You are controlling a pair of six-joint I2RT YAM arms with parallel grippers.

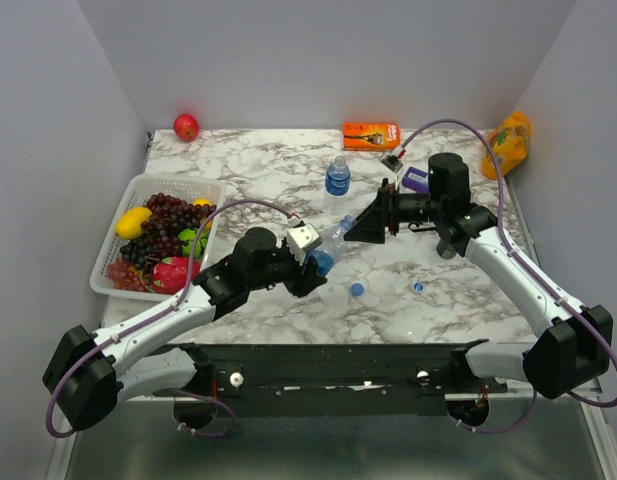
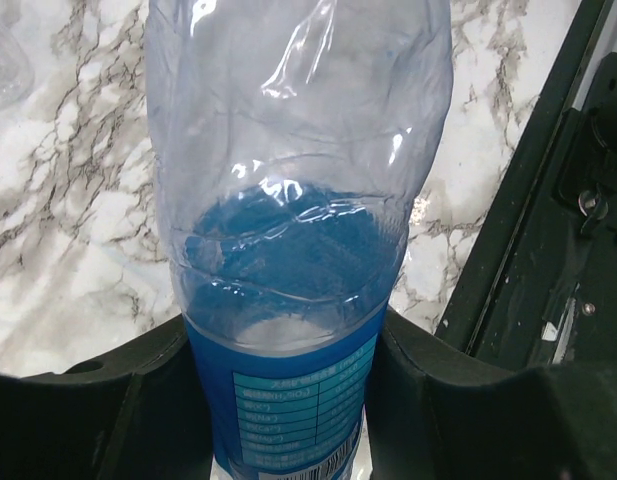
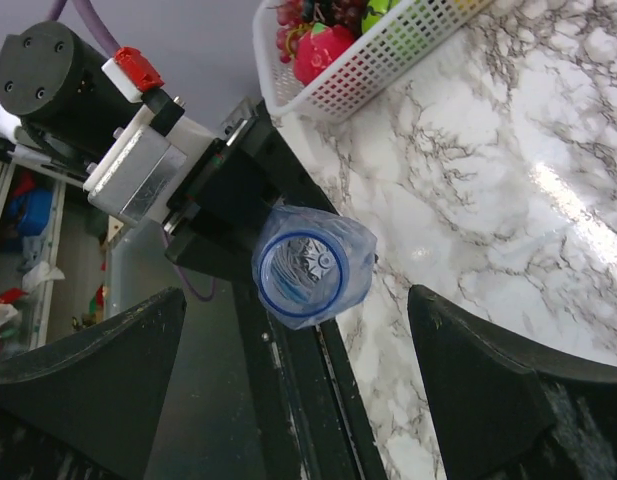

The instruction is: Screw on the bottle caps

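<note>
My left gripper (image 1: 313, 264) is shut on one of the bottles (image 1: 335, 238) around its blue label. The bottle is tilted, with its open neck pointing toward my right gripper (image 1: 368, 227). In the left wrist view the clear bottle (image 2: 298, 200) fills the frame, and both fingers (image 2: 458, 400) press its label. In the right wrist view the uncapped mouth of the bottle (image 3: 310, 265) faces the camera, and my right gripper (image 3: 298, 370) stands wide open just short of it. A second bottle (image 1: 337, 177) stands upright further back. Two blue bottle caps (image 1: 357, 289) (image 1: 418, 287) lie on the marble.
A white basket (image 1: 106, 262) of fruit sits at the left edge. A red apple (image 1: 186, 127) lies at the back left, an orange packet (image 1: 371, 134) at the back middle, and a yellow-orange bag (image 1: 508, 143) at the back right. A purple item (image 1: 416, 180) lies beside the right arm.
</note>
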